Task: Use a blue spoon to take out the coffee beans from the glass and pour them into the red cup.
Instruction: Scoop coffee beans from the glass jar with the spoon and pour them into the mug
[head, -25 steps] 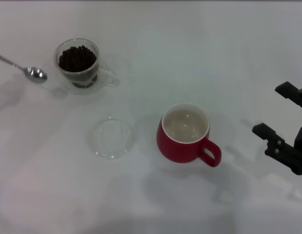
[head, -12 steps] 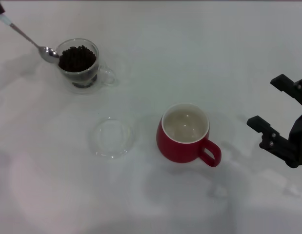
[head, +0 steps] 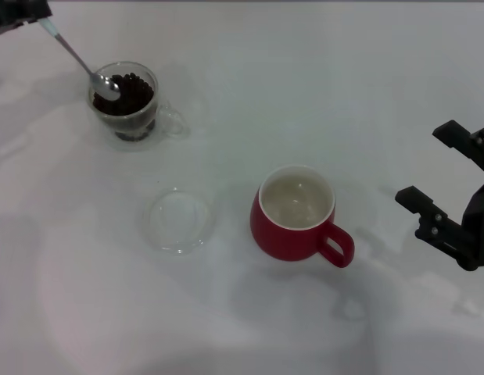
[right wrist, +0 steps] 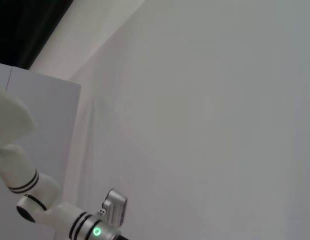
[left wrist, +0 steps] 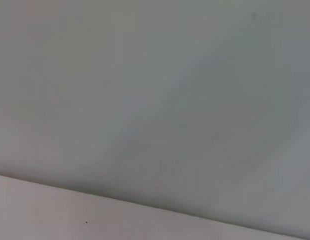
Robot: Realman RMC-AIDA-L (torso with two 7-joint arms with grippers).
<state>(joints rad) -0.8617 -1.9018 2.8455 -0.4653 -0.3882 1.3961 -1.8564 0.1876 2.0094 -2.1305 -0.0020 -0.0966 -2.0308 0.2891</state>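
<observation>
The glass (head: 157,117) stands at the far left of the white table (head: 320,86), filled with coffee beans (head: 136,94). My left gripper (head: 21,11) shows only at the top left corner, shut on the pale handle of the blue spoon (head: 107,84). The spoon slants down and its metal bowl hovers over the beans at the glass's left side. The red cup (head: 292,226) stands upright right of centre, handle toward the front right, its cream inside empty. My right gripper (head: 422,165) is open and empty at the right edge, apart from the cup.
A flat clear glass saucer (head: 179,220) lies left of the red cup. The left wrist view shows only bare table. The right wrist view shows a bare wall and a white arm segment (right wrist: 24,175) with a green light far off.
My left gripper has carried the spoon to the right; its bowl went from the air left of the glass to over the beans. The right gripper shifted slightly.
</observation>
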